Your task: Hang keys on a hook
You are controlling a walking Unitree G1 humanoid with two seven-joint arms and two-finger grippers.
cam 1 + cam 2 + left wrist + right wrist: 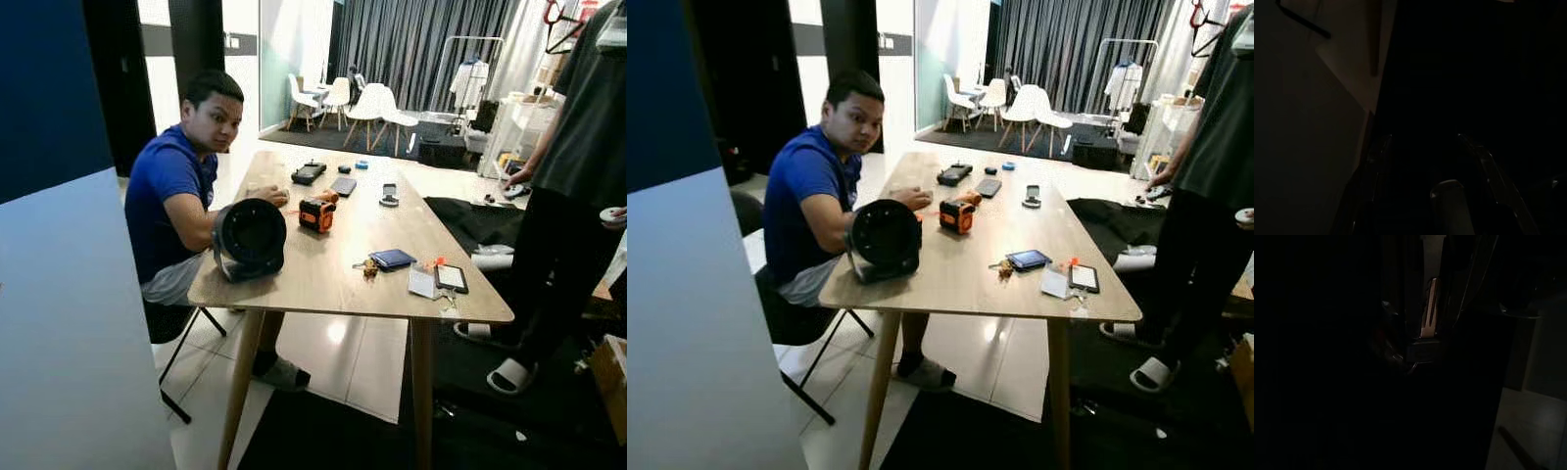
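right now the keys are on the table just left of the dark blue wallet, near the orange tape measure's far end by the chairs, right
No. The keys are in the right gripper; another bunch lies on the table just left of the dark blue wallet, but at the table's near end, closer than the orange tape measure, not by the chairs. The left eye view shows it.

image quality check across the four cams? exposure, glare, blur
Head views: well lit and sharp, mild wide-angle bending at the edges, soft ceiling-light glare on the wooden table and on the floor tiles beneath it. Left wrist view: badly underexposed, faint outlines of the left gripper. Right wrist view: nearly black, one thin bright strip.
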